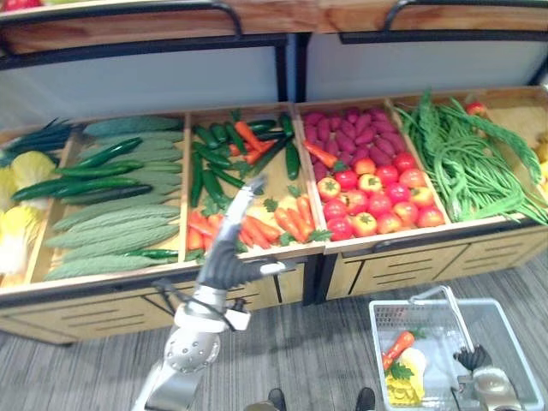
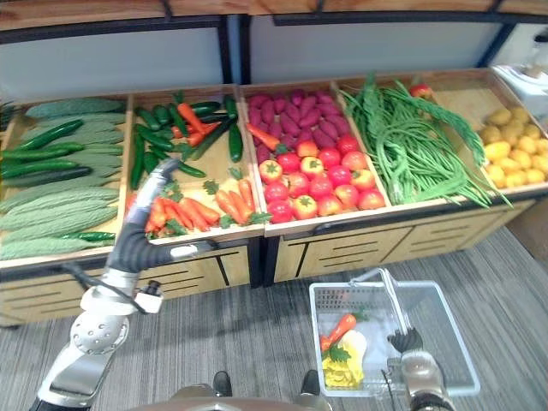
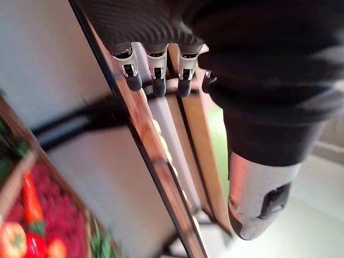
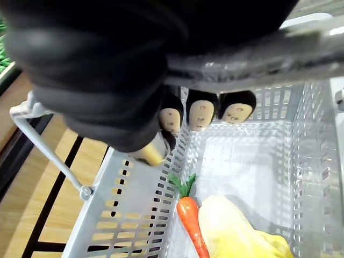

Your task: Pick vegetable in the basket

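Left wrist view shows the left robot hand (image 3: 157, 72) with fingers straight and nothing between them, spread as the hand swings quickly through the air. In the left eye view its arm slants toward 1 o'clock, fingertips raised in the air, clear of the carrots (image 1: 274, 224) on the display stand (image 1: 402, 261). The right robot hand (image 4: 201, 110) is curled round the basket handle (image 4: 258, 54), holding the basket (image 1: 514, 342) at 5 o'clock, likely to receive a drop. 1 carrot (image 1: 399, 347) and a yellow vegetable (image 1: 402, 381) lie inside.
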